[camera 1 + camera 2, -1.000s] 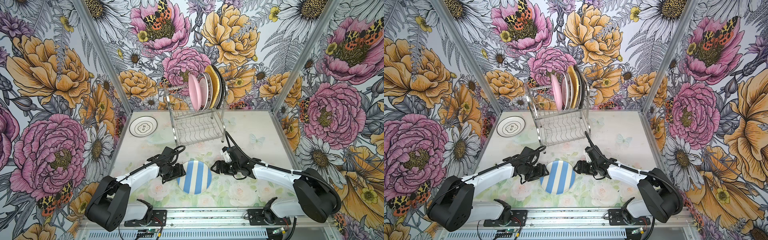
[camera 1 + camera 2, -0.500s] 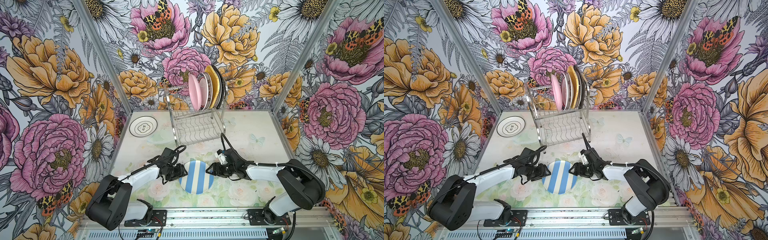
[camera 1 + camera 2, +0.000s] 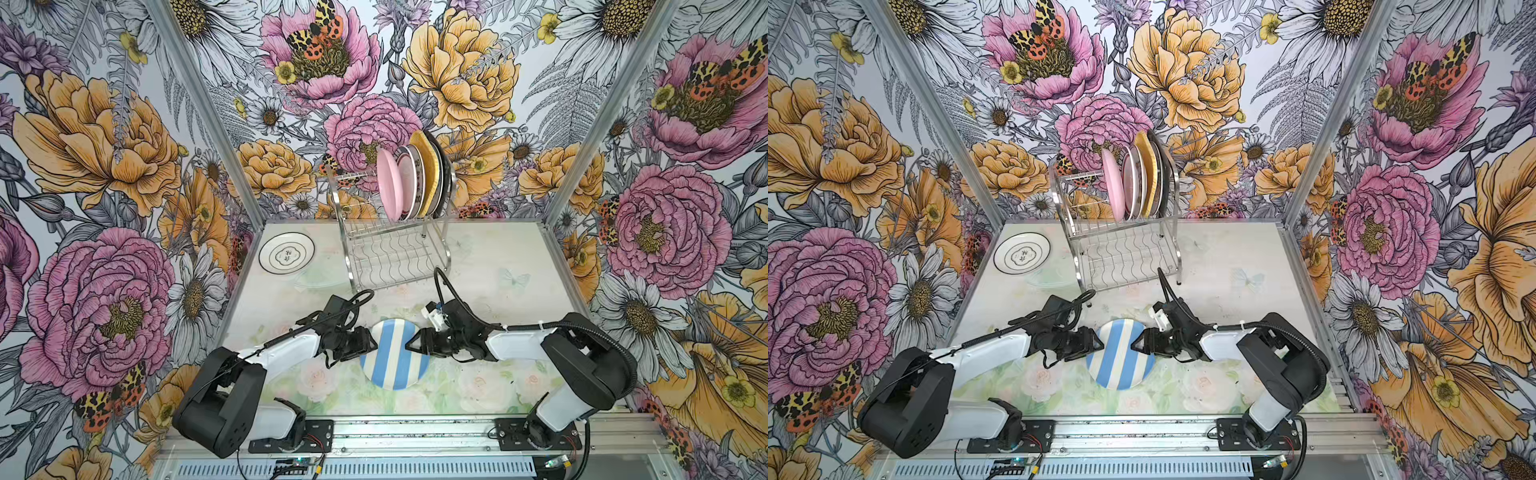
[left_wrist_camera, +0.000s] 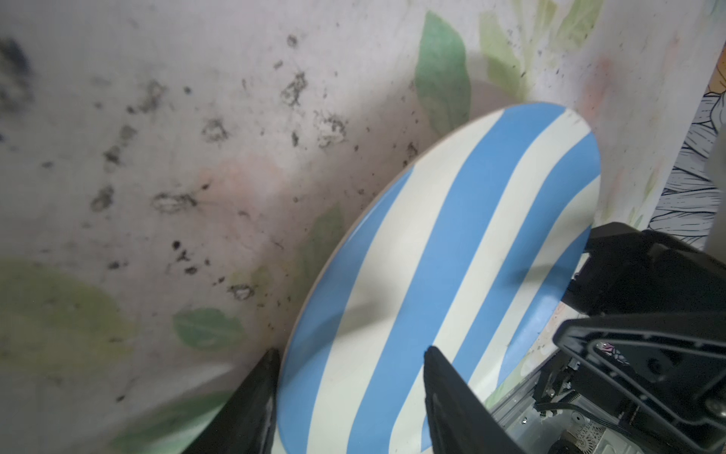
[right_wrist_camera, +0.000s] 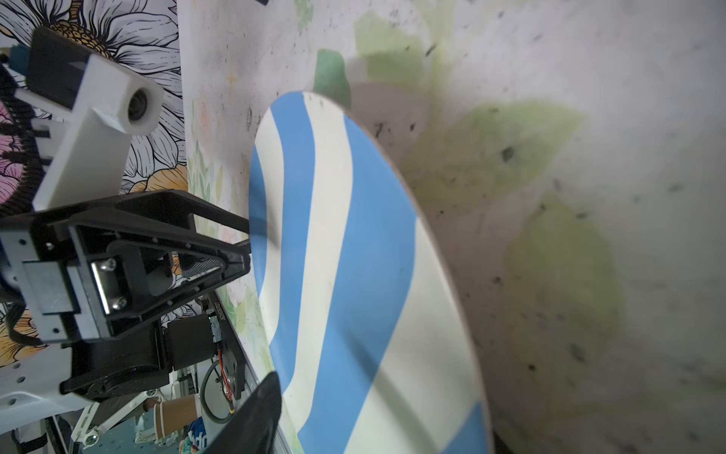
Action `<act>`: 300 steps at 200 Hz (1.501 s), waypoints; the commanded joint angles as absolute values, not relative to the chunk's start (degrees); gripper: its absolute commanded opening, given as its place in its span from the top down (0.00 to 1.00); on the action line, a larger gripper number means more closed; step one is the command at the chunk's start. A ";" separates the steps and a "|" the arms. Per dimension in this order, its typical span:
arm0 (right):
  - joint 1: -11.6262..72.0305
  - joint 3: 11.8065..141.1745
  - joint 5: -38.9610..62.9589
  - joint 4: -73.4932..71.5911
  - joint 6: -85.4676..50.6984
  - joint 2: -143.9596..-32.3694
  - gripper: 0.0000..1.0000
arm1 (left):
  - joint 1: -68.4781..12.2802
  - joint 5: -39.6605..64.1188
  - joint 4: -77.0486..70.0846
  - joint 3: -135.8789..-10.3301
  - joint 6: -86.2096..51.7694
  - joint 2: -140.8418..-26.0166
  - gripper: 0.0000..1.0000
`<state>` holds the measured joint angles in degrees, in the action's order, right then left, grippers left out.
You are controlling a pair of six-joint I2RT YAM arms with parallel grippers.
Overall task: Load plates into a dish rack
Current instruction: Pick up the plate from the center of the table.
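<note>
Here, the left gripper (image 3: 370,341) and right gripper (image 3: 410,344) straddle opposite rims of the blue-white striped plate (image 3: 395,361), jaws half-spread (whether either truly pinches, I cannot tell). The plate sits in front of the dish rack (image 3: 395,253), well apart. Ideally, the 2 arms clamp firmly, lift level together, then tip it upright into the rack's free upper slot.

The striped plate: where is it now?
In both top views the striped plate is near the front, between the left pincer and the right pincer, with the rack behind it.
</note>
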<state>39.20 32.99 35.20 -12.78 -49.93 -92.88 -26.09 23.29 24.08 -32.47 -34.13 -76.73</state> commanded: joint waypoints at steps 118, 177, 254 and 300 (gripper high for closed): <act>39.66 31.03 35.45 -15.75 -52.47 -91.68 1.00 | -22.67 23.58 26.70 -32.37 -34.01 -70.43 0.31; 39.55 35.94 25.74 4.91 -46.65 -77.54 1.00 | -18.17 20.62 30.15 -34.08 -33.32 -65.30 0.19; 44.77 50.79 7.27 28.14 -44.20 -62.80 1.00 | -15.49 16.71 30.06 -35.62 -31.07 -65.44 0.15; 48.30 63.69 -0.95 38.81 -40.22 -62.70 1.00 | -13.98 16.83 29.62 -36.38 -30.38 -65.74 0.13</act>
